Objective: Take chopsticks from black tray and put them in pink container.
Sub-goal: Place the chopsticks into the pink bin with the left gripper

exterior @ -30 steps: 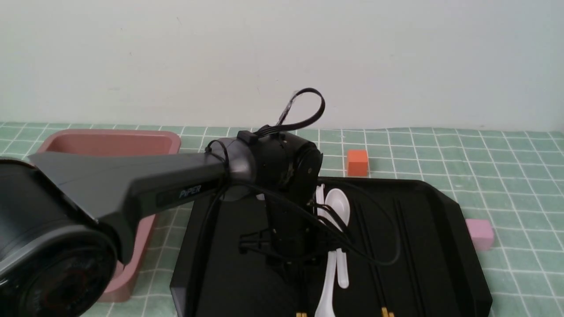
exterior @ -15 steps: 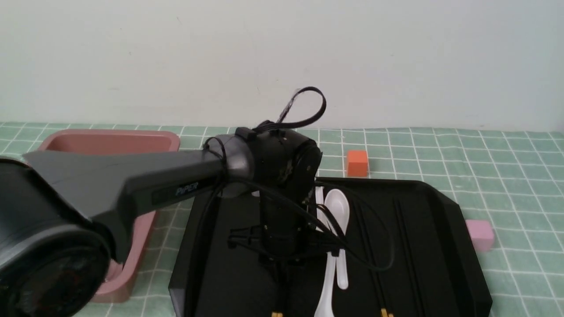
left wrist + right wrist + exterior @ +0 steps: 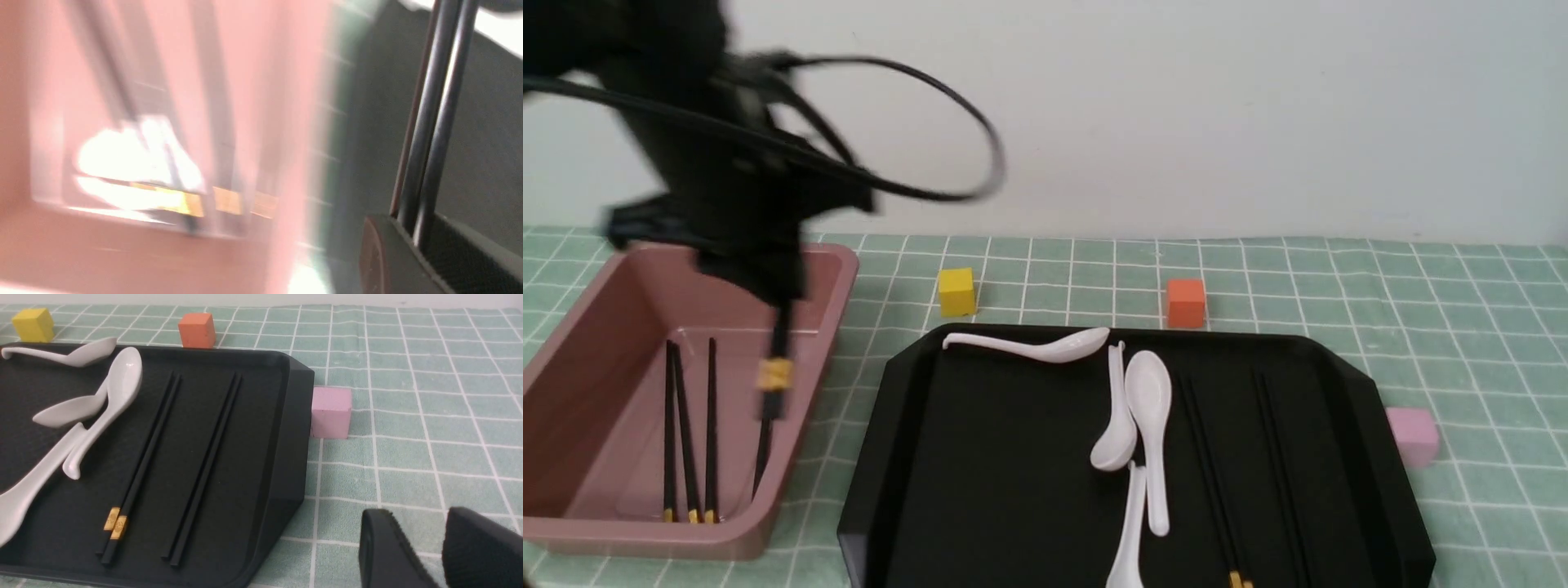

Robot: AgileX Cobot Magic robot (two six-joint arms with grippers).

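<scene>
1. Container: left of tray, chopsticks inside.
2. In tray: one spoon along far edge, three more clustered mid-tray, two pairs of chopsticks right of these.
3. Behind tray: two cubes.
4. Just right of tray: another cube.

Bright, even light with soft shadows (no lamp in sight)

The left wrist view smears the pink container and burns out to white inside it; the left arm blurs in the front view, while the right wrist view keeps the black tray crisp.
</scene>
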